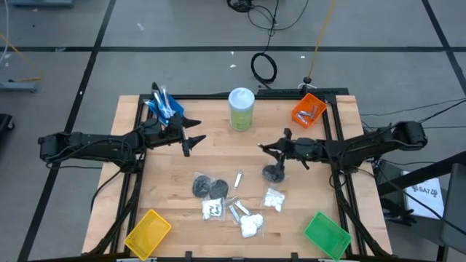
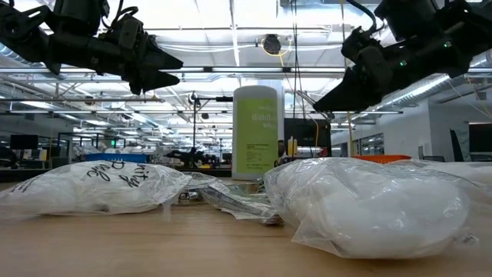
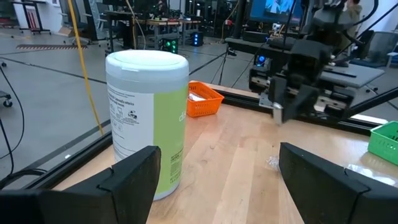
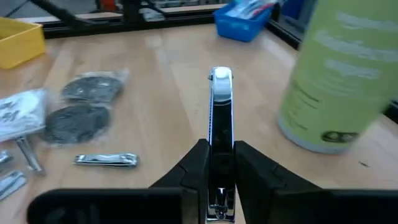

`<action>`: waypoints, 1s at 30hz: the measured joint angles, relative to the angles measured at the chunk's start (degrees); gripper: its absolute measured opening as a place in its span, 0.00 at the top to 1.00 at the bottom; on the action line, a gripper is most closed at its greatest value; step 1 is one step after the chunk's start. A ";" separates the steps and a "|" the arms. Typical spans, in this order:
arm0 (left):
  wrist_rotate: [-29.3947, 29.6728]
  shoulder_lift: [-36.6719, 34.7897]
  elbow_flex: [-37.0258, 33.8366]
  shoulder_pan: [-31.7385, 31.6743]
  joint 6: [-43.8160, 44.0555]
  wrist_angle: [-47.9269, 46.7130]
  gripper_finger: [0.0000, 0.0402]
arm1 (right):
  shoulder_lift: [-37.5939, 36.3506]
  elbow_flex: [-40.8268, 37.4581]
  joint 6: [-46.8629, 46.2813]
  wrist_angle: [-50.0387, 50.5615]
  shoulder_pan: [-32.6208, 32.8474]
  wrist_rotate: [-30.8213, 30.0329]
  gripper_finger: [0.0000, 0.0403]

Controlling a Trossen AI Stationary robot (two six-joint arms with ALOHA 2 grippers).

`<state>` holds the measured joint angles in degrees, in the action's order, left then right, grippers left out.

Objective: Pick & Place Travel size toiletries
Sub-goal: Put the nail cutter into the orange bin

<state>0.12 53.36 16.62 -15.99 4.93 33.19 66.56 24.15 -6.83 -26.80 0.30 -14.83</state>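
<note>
The right gripper (image 4: 221,168) is held above the table's middle, its fingers (image 4: 194,163) pinched tight on a slim silver nail clipper (image 4: 221,118), which juts straight out ahead of the fingertips. Just beyond and beside the clipper's tip stands the tall pale-green canister (image 1: 242,109) with its white lid. Below the gripper a dark grey disc (image 1: 274,173) lies on the wood. Farther to its other side, two more bagged grey discs (image 4: 78,106) are seen, with a second silver clipper (image 4: 106,160) lying flat beside them and white packets (image 1: 252,225) nearer the table's front edge. The orange bin (image 1: 309,109) sits behind the right arm, at the back corner (a few silver pieces show inside).

The left gripper (image 1: 195,137) hangs across the canister from the right one, spread wide with nothing between its fingers (image 3: 134,177). Close behind it is the blue bin (image 1: 164,107), holding thin sticks.
</note>
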 joint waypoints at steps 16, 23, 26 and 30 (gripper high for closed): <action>0.00 0.00 0.00 0.00 0.00 -0.02 0.20 | -2.07 -0.67 -3.00 0.49 -4.28 -9.36 0.87; 0.00 0.00 0.00 0.00 0.00 -0.02 0.20 | -2.07 -0.66 -3.00 0.47 -8.13 -9.38 0.87; 0.00 0.00 0.00 0.00 0.00 -0.02 0.20 | -2.07 -0.64 -3.00 0.47 -10.12 -9.38 0.87; 0.00 0.00 0.00 0.00 0.00 -0.02 0.20 | -2.07 -0.64 -3.00 0.47 -13.23 -9.40 0.87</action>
<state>0.12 53.36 16.62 -15.99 4.93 33.17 64.49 23.51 -9.82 -26.33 -12.93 -24.23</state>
